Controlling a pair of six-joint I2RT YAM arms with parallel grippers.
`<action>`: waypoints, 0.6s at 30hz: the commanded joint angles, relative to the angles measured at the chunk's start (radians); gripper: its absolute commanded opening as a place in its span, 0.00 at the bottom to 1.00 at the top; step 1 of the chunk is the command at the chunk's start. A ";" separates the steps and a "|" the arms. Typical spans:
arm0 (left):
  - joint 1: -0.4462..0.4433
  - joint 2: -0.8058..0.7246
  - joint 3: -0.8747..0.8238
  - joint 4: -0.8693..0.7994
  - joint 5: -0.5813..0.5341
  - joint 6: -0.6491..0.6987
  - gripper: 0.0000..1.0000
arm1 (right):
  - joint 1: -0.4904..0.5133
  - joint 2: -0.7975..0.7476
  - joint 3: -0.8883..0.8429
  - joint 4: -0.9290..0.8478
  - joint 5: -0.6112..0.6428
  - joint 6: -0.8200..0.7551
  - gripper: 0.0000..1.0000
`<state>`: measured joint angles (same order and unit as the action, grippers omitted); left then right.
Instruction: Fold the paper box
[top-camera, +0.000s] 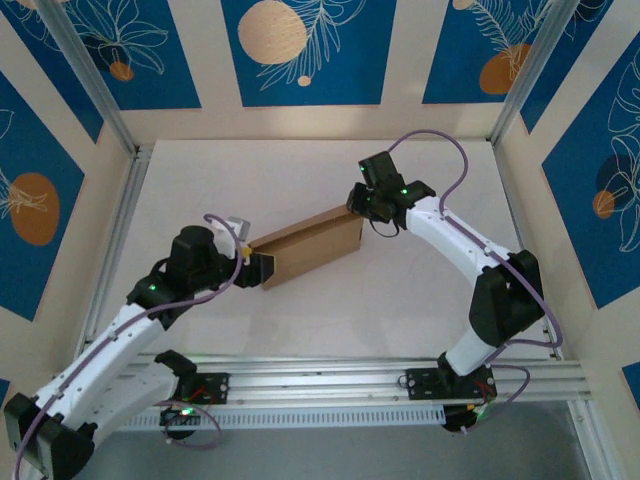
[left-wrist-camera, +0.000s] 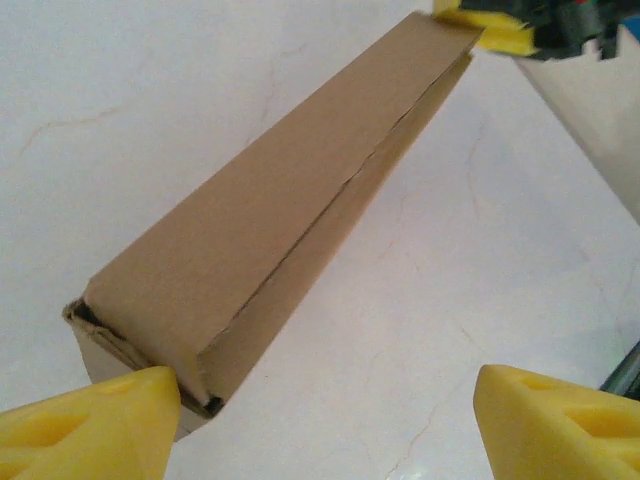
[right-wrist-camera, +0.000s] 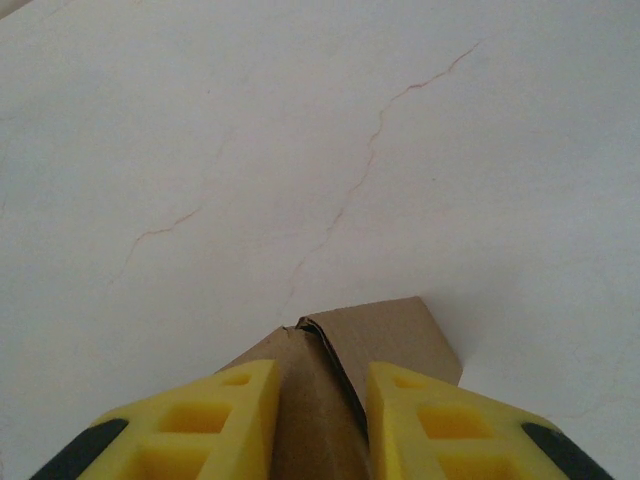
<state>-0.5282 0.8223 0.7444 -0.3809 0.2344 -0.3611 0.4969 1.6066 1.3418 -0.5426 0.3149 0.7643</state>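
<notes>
Paper box (right-wrist-camera: 392, 340), end hidden between right jaws

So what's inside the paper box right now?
Nothing can be made out. The paper box is folded shut, and only dark slits show at the end nearest the left wrist camera. Its panels cover the interior. The right hand is at the far end.

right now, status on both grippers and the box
Left gripper open, one finger at left end of paper box. Right gripper part open at its right end. Box folded up, long seam slightly gaping. Nothing seen in the way.
</notes>
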 joint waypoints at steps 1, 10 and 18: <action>0.014 0.002 0.077 -0.127 -0.006 -0.089 0.77 | 0.004 0.032 -0.001 -0.097 0.000 0.006 0.31; 0.076 0.163 0.195 -0.182 -0.073 -0.522 0.81 | 0.005 0.027 -0.008 -0.094 -0.001 0.016 0.31; 0.097 0.248 0.216 -0.280 -0.137 -0.729 0.78 | 0.008 0.019 -0.016 -0.091 0.000 0.017 0.31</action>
<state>-0.4484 1.0542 0.9413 -0.5957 0.1333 -0.9596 0.4976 1.6070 1.3418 -0.5434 0.3145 0.7685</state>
